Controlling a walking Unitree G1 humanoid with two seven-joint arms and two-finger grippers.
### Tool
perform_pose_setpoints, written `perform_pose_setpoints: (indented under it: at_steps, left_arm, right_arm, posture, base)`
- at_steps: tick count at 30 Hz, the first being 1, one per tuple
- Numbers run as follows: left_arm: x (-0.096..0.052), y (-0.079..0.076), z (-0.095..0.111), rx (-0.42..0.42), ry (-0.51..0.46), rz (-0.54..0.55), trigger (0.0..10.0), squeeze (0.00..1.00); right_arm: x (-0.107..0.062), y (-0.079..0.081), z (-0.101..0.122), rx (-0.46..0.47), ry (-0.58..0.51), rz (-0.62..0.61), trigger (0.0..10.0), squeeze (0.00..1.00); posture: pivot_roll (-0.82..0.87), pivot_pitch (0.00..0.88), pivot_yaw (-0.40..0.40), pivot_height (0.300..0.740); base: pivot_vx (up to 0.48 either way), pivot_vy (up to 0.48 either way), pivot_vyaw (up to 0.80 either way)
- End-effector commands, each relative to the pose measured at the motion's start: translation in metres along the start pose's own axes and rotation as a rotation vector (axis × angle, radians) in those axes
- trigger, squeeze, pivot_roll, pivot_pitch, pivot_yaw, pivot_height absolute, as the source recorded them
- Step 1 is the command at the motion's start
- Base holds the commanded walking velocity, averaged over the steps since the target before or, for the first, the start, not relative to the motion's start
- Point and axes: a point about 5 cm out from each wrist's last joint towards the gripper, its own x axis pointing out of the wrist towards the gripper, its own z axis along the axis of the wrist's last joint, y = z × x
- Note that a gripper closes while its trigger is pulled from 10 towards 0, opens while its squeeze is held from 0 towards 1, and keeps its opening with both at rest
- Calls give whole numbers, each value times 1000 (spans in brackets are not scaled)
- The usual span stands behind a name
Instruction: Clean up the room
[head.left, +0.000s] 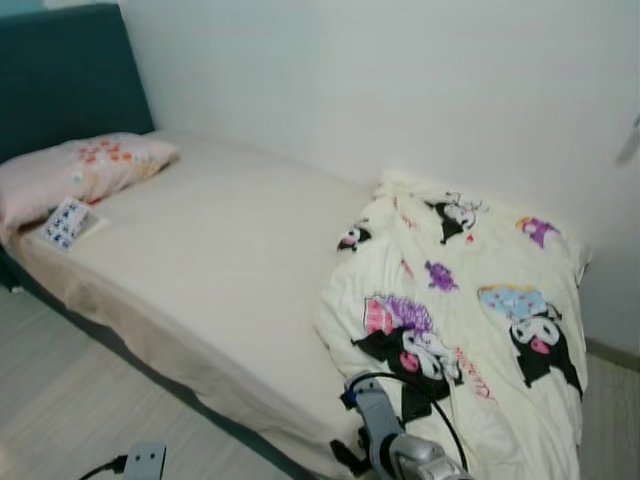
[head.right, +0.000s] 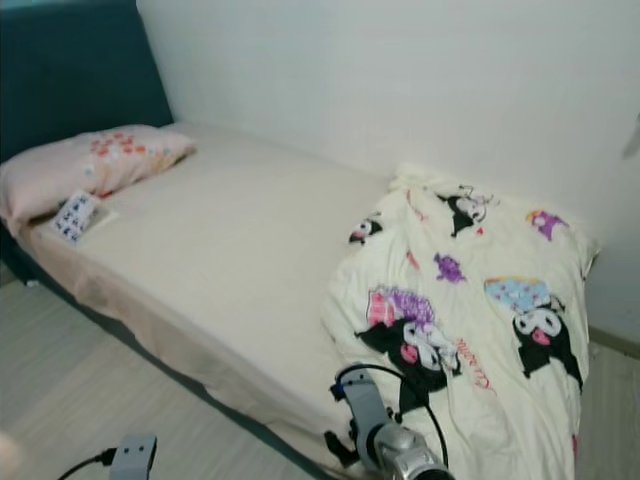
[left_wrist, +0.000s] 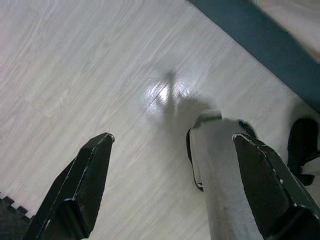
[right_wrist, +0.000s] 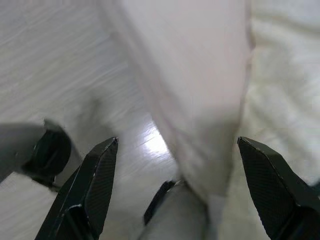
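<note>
While the bed (head.left: 200, 260) fills the room against the wall, cartoon-print blanket (head.left: 470, 320) bunched at its foot end, pink pillow (head.left: 70, 175) by the headboard, small patterned packet (head.left: 66, 222) beside it, left gripper (left_wrist: 172, 185) and right gripper (right_wrist: 175, 190) both spread wide, the left over the floor, the right over the bed's edge.

A home bedroom is shown: a bed (head.left: 200, 270) with a pillow (head.left: 80, 170), a cartoon-printed blanket (head.left: 470, 320) and a dark headboard (head.left: 60, 70).

Soft, even daylight fills the head views, slightly hazy and low in contrast, with faint shadows in the blanket (head.left: 470, 330) folds. The floor (left_wrist: 90, 75) carries a bright glare patch in both wrist views. The right wrist view is motion-blurred and out of focus.
</note>
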Motion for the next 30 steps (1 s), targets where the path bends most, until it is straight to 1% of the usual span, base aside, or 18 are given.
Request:
perform_pose_setpoints:
  at_steps: [1, 7, 10, 12, 22, 25, 30]
  left_arm:
    - [1, 5, 3, 5, 8, 16, 10000, 0]
    - [2, 1, 8, 9, -1, 10, 10000, 0]
    - [2, -2, 10, 3, -5, 3, 10000, 0]
    - [3, -3, 10, 1, -5, 1, 10000, 0]
    - [3, -5, 9, -5, 2, 0, 10000, 0]
    - [3, -5, 9, -3, 4, 0, 10000, 0]
    - [3, -6, 9, 1, 5, -3, 10000, 0]
  right_arm:
    - [0, 0, -4, 17, 7, -10, 10000, 0]
    - [0, 0, -3, 2, 6, -10, 10000, 0]
    - [0, -1, -2, -5, -6, -18, 10000, 0]
    - [0, -2, -1, -19, -5, -29, 10000, 0]
    - [0, -6, 0, -28, -11, -51, 10000, 0]
    - [0, -7, 1, -36, -8, -51, 10000, 0]
    - [-1, -7, 0, -14, -11, -56, 10000, 0]
  posture:
    - [-53, 0, -11, 707]
    - [-58, 0, -10, 722]
    - [-61, 0, -10, 737]
    - [-63, 0, -9, 737]
    - [-61, 0, -10, 737]
    - [-62, 0, -10, 737]
    - [-62, 0, -10, 737]
  base:
    - [0, 0, 0]
    - [0, 0, 0]
    - [0, 0, 0]
    - [0, 0, 0]
    - [0, 365, 0]
    - [0, 401, -456]
    - [0, 416, -781]
